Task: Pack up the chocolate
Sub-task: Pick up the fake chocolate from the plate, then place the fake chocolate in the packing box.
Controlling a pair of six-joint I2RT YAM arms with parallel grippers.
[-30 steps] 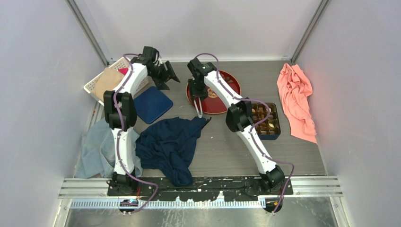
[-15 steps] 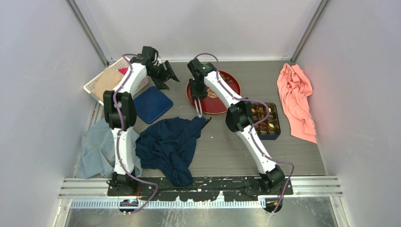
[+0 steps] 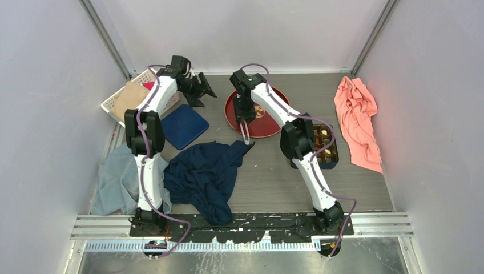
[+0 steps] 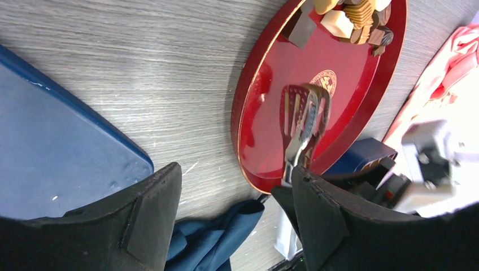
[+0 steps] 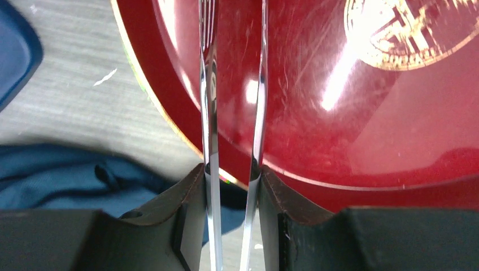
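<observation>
Several chocolate pieces (image 4: 350,14), brown and cream, lie in a heap at the far rim of the red round tray (image 4: 271,84). More chocolate (image 3: 324,140) sits in the compartments of the navy box (image 3: 334,161). My right gripper (image 5: 231,175) is shut on a pair of metal tongs (image 5: 206,84). The tongs' slotted tips (image 4: 305,110) hang over the tray's bare middle near the gold emblem, apart from the heap. My left gripper (image 4: 234,175) stands open and holds nothing, above the table left of the tray.
The navy box lid (image 3: 184,125) lies left of the tray. A dark blue cloth (image 3: 205,174) is crumpled in front of it, and a grey cloth (image 3: 117,180) lies at the left. A white basket (image 3: 128,100) stands back left, a pink cloth (image 3: 359,123) at the right.
The right gripper has squeezed the tongs narrower and shifted slightly right over the tray, its elbow moving slightly right over the box's left side. The left arm has not moved.
</observation>
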